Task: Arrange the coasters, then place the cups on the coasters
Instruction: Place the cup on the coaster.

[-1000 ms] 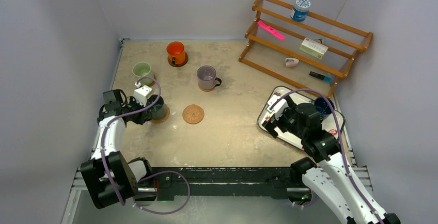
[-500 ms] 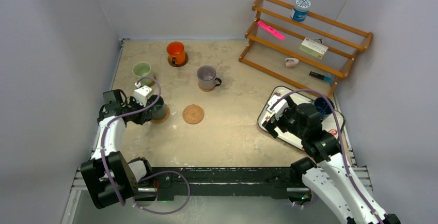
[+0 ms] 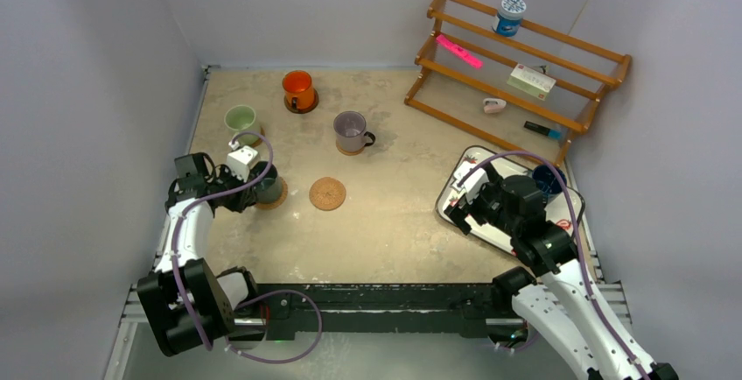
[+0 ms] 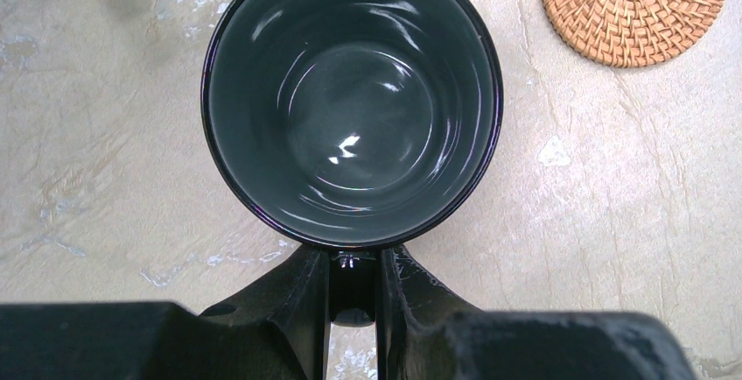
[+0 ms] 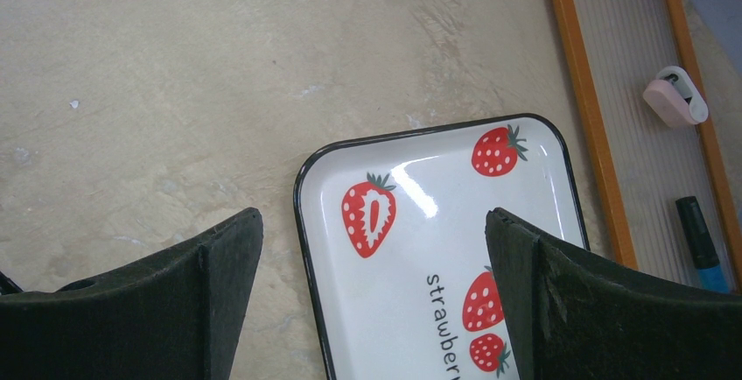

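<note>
At the table's left side, the left gripper (image 4: 353, 310) is clamped on the handle of the dark mug (image 4: 350, 100), which stands on a coaster (image 3: 280, 200). The right gripper (image 5: 372, 221) gapes above the tray (image 5: 437, 240). The mug looks glazed, rigid and breakable, and probably slick, so the handle gives the surest hold.

walls (image 3: 87, 91): plain pale grey | table (image 3: 394, 214): mottled beige, worn | far right: tiered wooden rack (image 3: 490, 73)

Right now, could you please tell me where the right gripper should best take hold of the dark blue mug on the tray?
Probably by its rim wall, from above: the dark blue mug appears to stand upright, mouth up, on the tray, and its handle is hidden behind the right arm.
</note>
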### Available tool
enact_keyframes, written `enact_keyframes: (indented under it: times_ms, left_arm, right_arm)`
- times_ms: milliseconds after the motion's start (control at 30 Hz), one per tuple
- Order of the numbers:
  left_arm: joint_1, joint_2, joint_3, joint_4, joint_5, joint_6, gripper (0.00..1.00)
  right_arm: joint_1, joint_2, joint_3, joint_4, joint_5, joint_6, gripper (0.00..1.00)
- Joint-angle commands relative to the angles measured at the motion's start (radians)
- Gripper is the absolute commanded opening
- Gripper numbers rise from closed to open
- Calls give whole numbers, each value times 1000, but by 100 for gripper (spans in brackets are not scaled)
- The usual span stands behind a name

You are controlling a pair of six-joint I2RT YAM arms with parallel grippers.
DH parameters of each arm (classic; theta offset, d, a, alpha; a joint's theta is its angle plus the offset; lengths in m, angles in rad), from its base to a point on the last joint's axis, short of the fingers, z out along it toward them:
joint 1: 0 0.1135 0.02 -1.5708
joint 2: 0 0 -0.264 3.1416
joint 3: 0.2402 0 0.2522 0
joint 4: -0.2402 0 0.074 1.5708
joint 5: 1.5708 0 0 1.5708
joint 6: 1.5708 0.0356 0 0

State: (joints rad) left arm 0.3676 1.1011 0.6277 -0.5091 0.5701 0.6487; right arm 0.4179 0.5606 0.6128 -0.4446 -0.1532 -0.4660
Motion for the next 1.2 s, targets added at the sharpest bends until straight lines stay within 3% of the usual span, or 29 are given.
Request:
enact_keyframes:
  times_ms: [0, 933, 1167]
  left_arm:
    - [10, -31, 3, 61, 31, 11, 10]
    - [10, -41, 0, 63, 25, 8, 34]
    - [10, -53, -2, 59, 27, 13, 34]
  right_arm:
    - [-2, -9, -8, -6, -23, -10, 99]
    - [-2, -12, -10, -6, -23, -10, 99]
    - [-1, -12, -10, -6, -23, -10, 99]
